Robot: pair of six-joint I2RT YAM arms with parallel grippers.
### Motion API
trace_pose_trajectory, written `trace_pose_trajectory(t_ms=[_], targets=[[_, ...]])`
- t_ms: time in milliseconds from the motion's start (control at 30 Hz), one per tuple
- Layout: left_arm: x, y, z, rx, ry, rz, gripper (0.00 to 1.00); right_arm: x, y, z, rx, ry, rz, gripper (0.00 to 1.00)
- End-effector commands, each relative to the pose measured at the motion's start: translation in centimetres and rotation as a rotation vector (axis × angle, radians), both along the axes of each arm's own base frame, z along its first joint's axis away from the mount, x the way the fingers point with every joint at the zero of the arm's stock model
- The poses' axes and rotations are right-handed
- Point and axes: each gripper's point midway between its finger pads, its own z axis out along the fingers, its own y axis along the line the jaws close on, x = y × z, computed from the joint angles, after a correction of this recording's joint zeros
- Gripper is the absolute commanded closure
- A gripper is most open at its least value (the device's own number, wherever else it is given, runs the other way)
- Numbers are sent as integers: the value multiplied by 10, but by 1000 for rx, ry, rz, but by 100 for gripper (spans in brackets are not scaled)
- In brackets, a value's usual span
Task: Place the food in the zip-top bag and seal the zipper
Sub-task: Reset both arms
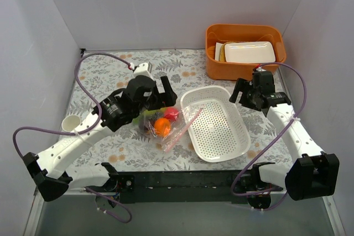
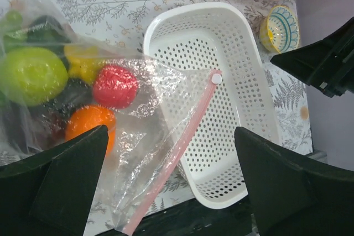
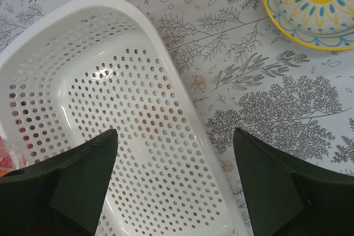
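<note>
The clear zip-top bag (image 1: pixel 164 126) lies on the table left of the white basket, with the food inside: red apple (image 2: pixel 115 85), orange (image 2: pixel 88 126), yellow-green fruit (image 2: pixel 25 75), a yellow piece (image 2: pixel 83 66) and dark green pieces (image 2: pixel 38 29). The pink zipper (image 2: pixel 176 156) runs straight along the bag's right edge, and its white slider (image 2: pixel 217 79) rests over the basket. My left gripper (image 1: pixel 160 99) is open and empty, hovering above the bag (image 2: pixel 171 134). My right gripper (image 1: pixel 247 93) is open and empty over the basket's far right rim (image 3: pixel 176 134).
The white perforated basket (image 1: pixel 218 136) is empty (image 3: pixel 110 109). An orange bin (image 1: pixel 244 45) with white dishes stands at the back right. A yellow-and-blue bowl (image 3: pixel 315 4) sits right of the basket. A white cup (image 1: pixel 72 122) stands by the left arm.
</note>
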Motion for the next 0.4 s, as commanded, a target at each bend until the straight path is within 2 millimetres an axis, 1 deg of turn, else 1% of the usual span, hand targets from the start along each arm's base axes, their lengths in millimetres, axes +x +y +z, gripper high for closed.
trace_pose_trajectory(t_ms=[0, 33, 67, 100, 133, 167, 200, 233, 267, 300, 333, 367], targets=[[35, 13, 48, 60, -130, -52, 2, 5, -8, 10, -24, 2, 38, 8], [48, 22, 49, 75, -126, -49, 2, 4, -10, 8, -28, 12, 40, 7], [56, 28, 50, 89, -130, -32, 2, 2, -11, 4, -29, 25, 42, 7], [65, 32, 46, 108, -125, -15, 2, 1, -12, 1, -36, 33, 48, 7], [76, 42, 49, 108, -127, 10, 2, -1, -13, -2, -34, 41, 49, 7], [82, 47, 49, 121, -133, 9, 2, -4, -14, -7, -35, 54, 52, 7], [92, 47, 45, 120, -126, 10, 2, -5, -15, -9, -35, 62, 49, 6], [103, 59, 48, 110, -128, 40, 2, -6, -17, -10, -38, 63, 49, 6], [106, 56, 47, 82, -119, 6, 2, -6, -18, -11, -39, 65, 46, 6], [113, 60, 50, 65, -126, 9, 2, -7, -19, -13, -41, 69, 46, 6], [125, 71, 47, 59, -118, 38, 2, -7, -20, -12, -46, 62, 47, 5], [130, 78, 47, 77, -133, 57, 2, -6, -21, -11, -50, 55, 46, 5]])
